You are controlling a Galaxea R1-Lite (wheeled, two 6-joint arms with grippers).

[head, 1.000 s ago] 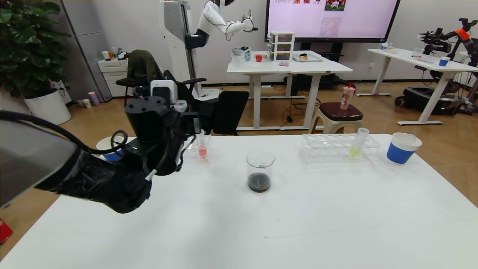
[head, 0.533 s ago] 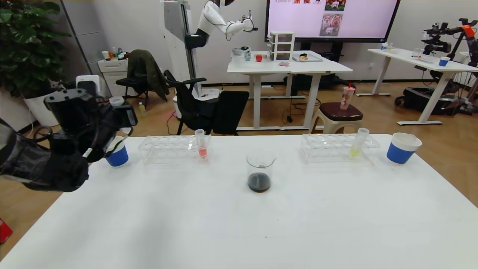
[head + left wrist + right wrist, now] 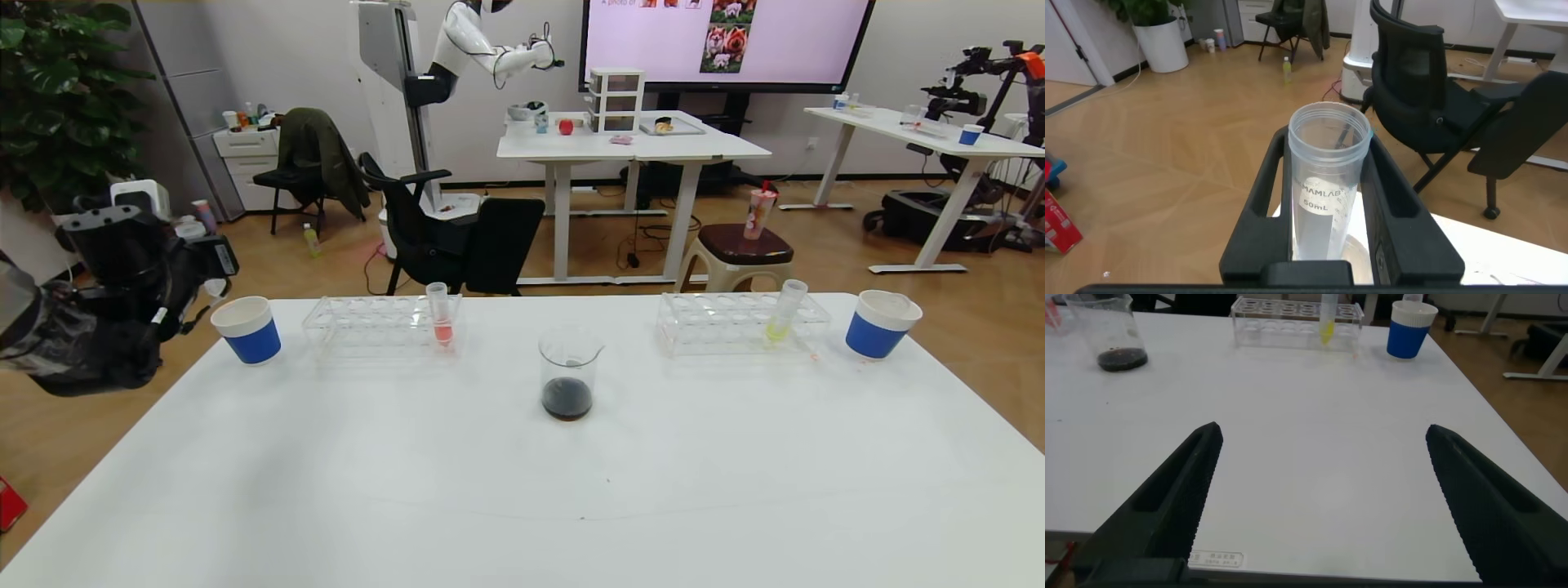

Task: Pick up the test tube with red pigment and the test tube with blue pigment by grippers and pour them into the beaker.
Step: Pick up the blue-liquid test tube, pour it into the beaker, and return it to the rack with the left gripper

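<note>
My left gripper (image 3: 208,260) is beyond the table's left edge, just left of the left paper cup (image 3: 246,328). It is shut on an empty clear tube (image 3: 1327,192) marked 50 mL, held upright between the black fingers (image 3: 1259,196). No tube with deep-red or sky-blue liquid shows anywhere. The beaker (image 3: 570,371) stands mid-table with dark liquid in its bottom; it also shows in the right wrist view (image 3: 1114,335). My right gripper (image 3: 1323,431) is open and empty, low over the table's near right part, and is out of the head view.
The left rack (image 3: 380,325) holds a tube of salmon-orange liquid (image 3: 441,314). The right rack (image 3: 735,322) holds a tube of yellow liquid (image 3: 784,310). A blue-sleeved cup (image 3: 880,324) stands at the far right. Chairs and tables stand behind.
My left arm has swung left from in front of the left rack, past the left cup, to beyond the table's edge, carrying the empty tube. Nothing on the table moved.
</note>
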